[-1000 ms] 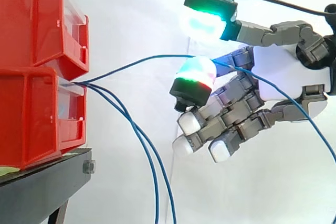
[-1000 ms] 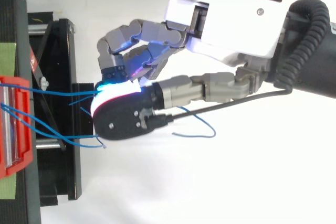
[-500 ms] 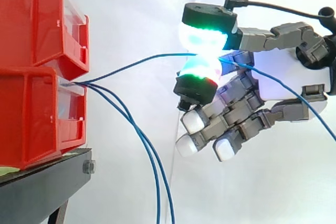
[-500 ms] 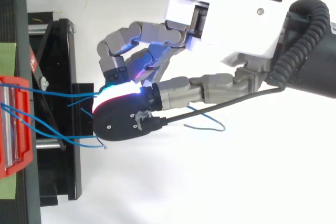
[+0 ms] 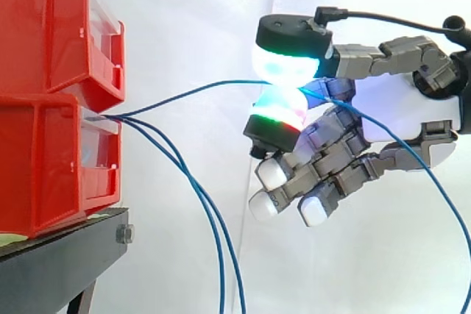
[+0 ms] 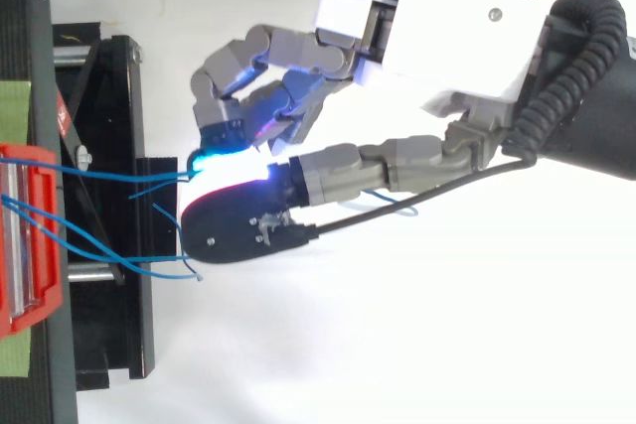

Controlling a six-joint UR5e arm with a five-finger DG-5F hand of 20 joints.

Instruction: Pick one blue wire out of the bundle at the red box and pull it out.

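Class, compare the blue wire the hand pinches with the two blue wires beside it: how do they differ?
The pinched wire rises gently from the lower red bin to the hand; the two loose wires droop downward. The pinched wire is clamped between glowing pads; the loose wires are untouched. All are thin, blue and leave the same bin.

From above, the hand (image 6: 437,37) reaches in from the right, and its thumb and one finger press their glowing pads (image 6: 212,160) together on one blue wire (image 6: 119,175), which runs left over the black stand (image 6: 109,325) to the red box (image 6: 25,315).
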